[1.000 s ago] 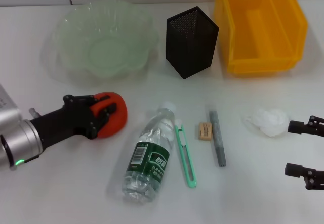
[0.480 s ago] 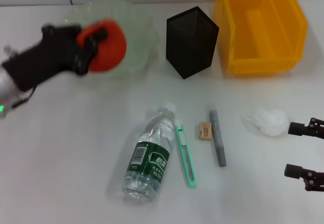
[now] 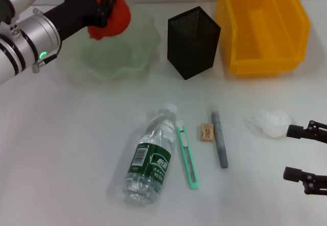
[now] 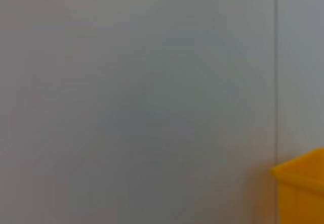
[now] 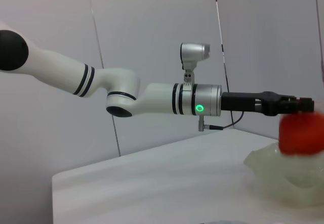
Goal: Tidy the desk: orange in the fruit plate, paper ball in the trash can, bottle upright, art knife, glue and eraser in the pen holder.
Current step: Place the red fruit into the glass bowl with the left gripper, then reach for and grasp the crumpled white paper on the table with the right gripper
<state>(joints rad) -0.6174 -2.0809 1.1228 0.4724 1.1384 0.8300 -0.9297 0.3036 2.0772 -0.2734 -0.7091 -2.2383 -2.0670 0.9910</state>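
Head view, left gripper (image 3: 103,7) w/ orange (image 3: 111,16) over fruit plate (image 3: 135,63)

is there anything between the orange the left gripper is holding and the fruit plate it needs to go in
Nothing visible. The left gripper holds the orange in the air over the far side of the fruit plate, and the bowl under it looks empty. The pen holder stands off to the side, out of the way.

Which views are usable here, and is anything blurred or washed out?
Head view: evenly lit, sharp, soft shadows under the bottle. Left wrist view: nearly featureless grey wall, only a yellow bin corner. Right wrist view: clear on the left end effector, though the orange it grips looks smeared.
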